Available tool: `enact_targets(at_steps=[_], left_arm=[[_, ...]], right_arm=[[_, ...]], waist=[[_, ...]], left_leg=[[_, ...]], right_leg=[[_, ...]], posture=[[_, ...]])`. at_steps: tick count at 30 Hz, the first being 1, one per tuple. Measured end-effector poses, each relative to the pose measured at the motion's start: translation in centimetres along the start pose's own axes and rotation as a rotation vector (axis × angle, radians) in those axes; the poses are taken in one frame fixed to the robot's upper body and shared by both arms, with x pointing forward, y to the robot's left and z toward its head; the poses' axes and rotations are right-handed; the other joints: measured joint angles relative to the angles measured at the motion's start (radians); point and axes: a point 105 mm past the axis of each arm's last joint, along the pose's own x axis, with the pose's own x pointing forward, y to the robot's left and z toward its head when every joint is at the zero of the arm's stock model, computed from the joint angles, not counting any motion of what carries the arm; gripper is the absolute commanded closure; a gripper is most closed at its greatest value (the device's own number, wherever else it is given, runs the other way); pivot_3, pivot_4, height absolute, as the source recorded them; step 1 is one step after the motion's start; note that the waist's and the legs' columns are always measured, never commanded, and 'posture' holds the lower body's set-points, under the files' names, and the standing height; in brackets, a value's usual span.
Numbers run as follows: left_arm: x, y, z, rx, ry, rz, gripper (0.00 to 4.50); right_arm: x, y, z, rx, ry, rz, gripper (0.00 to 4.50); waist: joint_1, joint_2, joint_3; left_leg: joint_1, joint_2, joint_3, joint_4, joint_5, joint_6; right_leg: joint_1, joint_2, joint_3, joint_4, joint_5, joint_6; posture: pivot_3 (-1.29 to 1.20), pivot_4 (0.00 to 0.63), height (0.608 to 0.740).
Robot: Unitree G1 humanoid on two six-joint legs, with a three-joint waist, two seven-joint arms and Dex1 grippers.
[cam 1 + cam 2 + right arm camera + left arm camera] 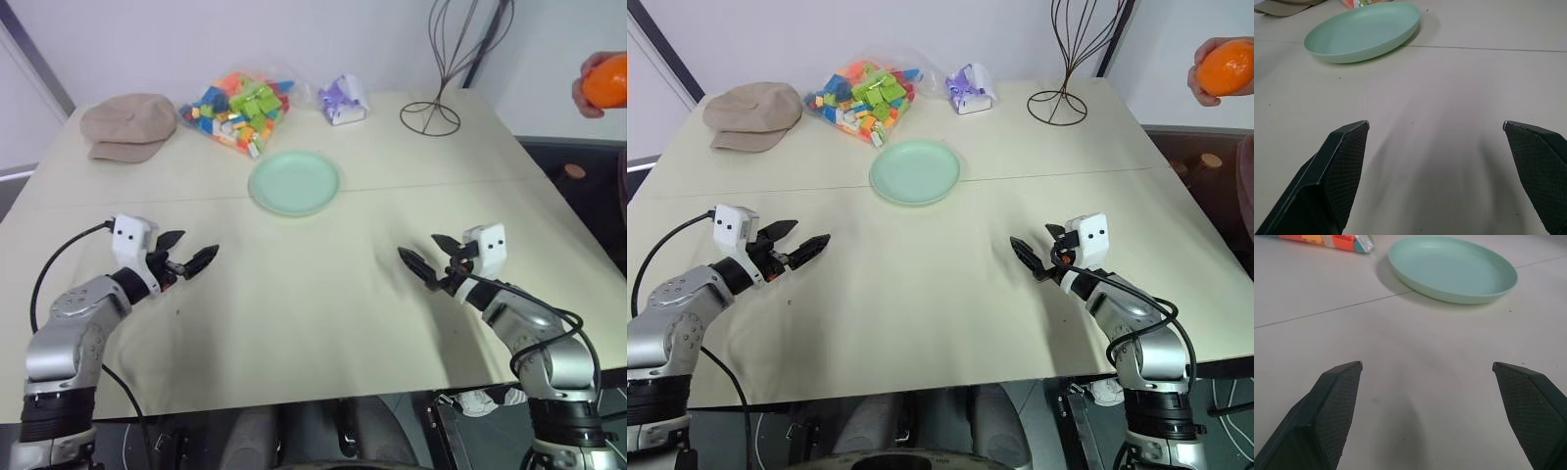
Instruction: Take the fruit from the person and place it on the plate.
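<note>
The fruit (1227, 68) is round, smooth and bright orange, about fist-sized, and sits in the person's hand (1207, 70) high at the right edge of the eye views, beyond the worktop's (921, 294) right side and well apart from both arms. The hand's digits curl around the fruit's left side, so part of its skin is covered.

The plate (915, 171) is round, shallow and pale mint green, plain, with nothing on it. It lies flat near the middle of the worktop, across a seam line that crosses the surface, and is clearly wider than the fruit.

The left gripper (186, 257) hovers low over the near left part of the worktop, fingers (1337, 406) spread wide apart and holding nothing, pointing toward the plate. The right gripper (1040, 253) is over the near right part, fingers (1342, 171) likewise spread wide and holding nothing, also aimed toward the plate.

At the far side, a beige cap (750, 114) lies at the left, a clear bag of coloured bricks (862, 95) just behind the plate, a small purple-and-white packet (969, 87) to its right, and a wire stand (1068, 69) further right.
</note>
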Motion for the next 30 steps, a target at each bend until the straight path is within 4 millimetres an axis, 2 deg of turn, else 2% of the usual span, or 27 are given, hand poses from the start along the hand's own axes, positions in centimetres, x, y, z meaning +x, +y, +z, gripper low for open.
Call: enact_targets(at_steps=[17,30], left_arm=[[0.0,0.0,0.1,0.005,0.000,0.001,0.03],[0.3,-0.3,1.5,0.041,-0.019,-0.052,0.03]], right_arm=[[0.1,0.1,-0.1,0.002,0.001,-0.003,0.01],[0.1,-0.2,0.0,-0.015,-0.004,-0.034,0.01]], waist=[[0.000,0.000,0.000],[-0.001,0.000,0.000]], left_leg=[[0.000,0.000,0.000,0.000,0.000,0.000],[0.000,0.000,0.000,0.000,0.000,0.000]], right_leg=[[0.000,0.000,0.000,0.000,0.000,0.000],[0.000,0.000,0.000,0.000,0.000,0.000]], posture=[[0.00,0.150,0.740],[0.00,0.150,0.740]])
